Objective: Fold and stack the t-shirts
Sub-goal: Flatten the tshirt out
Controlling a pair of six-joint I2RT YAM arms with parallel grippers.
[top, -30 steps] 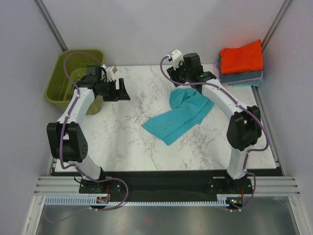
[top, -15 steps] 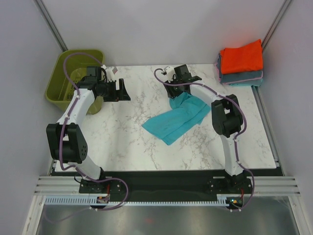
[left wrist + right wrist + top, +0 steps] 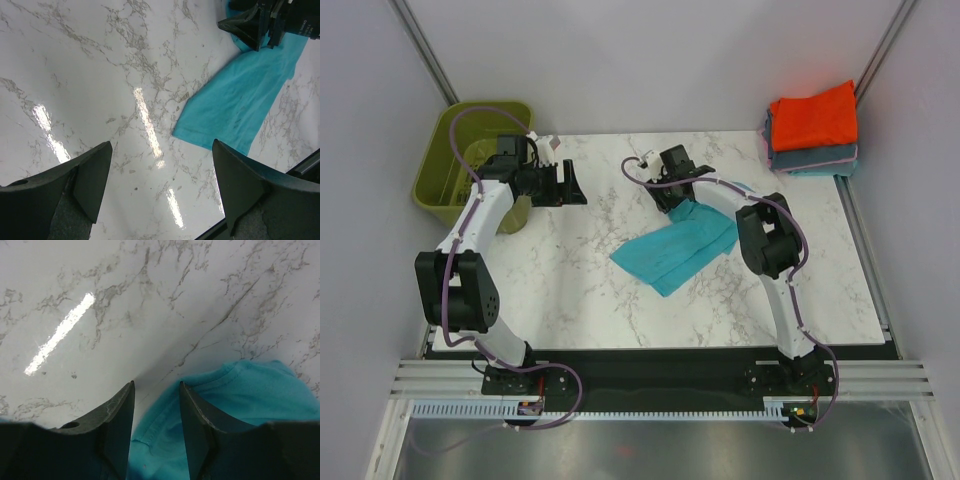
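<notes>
A teal t-shirt (image 3: pixel 678 243) lies crumpled in a long diagonal strip on the marble table (image 3: pixel 580 280). My right gripper (image 3: pixel 672 193) is at its far end. In the right wrist view its jaws (image 3: pixel 156 386) stand partly apart, low over the table, with the shirt's stitched edge (image 3: pixel 165 425) lying between them, not pinched. An orange-red folded t-shirt (image 3: pixel 813 115) rests on a grey-blue folded one (image 3: pixel 817 159) at the back right. My left gripper (image 3: pixel 566 186) hangs wide open over bare marble at the back left (image 3: pixel 161 144), with the teal shirt (image 3: pixel 240 100) to its right.
An olive-green plastic basket (image 3: pixel 448 160) stands off the table's back left corner. The folded stack sits at the table's back right corner beside the frame post. Grey walls close in the back and sides.
My right gripper has swung left along the shirt's far end, come down onto it, and its jaws have narrowed. The shirt's far end has not moved. The left arm has not moved.
</notes>
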